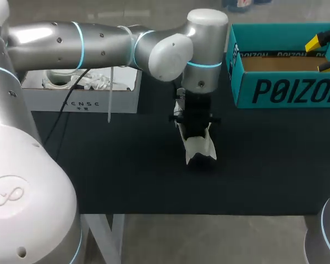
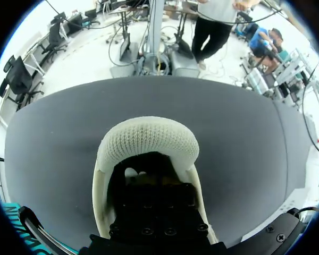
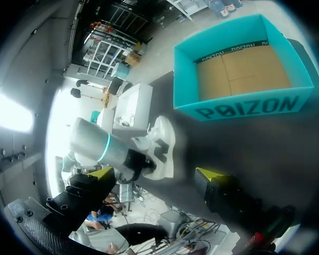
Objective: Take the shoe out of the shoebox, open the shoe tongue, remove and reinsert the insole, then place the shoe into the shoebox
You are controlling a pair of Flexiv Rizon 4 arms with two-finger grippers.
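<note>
Head view, with both wrist views. The left arm (image 1: pixel 99 44) comes in from 9 o'clock and reaches past the middle, ending just above the centre of the black bench (image 1: pixel 126 176). Under its wrist is the white shoe (image 1: pixel 199 147), heel toward 6 o'clock and outside both boxes; whether its sole touches the bench or hangs above it cannot be told. In the left wrist view the black body of the left jaws goes down into the shoe's (image 2: pixel 149 141) opening, the mesh heel lying ahead of it. Whether the left jaws are apart or clamped cannot be told. The teal shoebox (image 1: pixel 286 91) stands at 2 o'clock, open-topped, with large dark block lettering on its side wall and a band of smaller lettering inside its rim. Its brown cardboard floor is bare in the right wrist view. The right jaws stand wide apart above the shoebox (image 3: pixel 244 109), holding nothing, and the shoe (image 3: pixel 162 146) lies well beyond them. A white box (image 1: pixel 82 99) with small dark print on its front sits at 10 o'clock, with pale contents inside.
</note>
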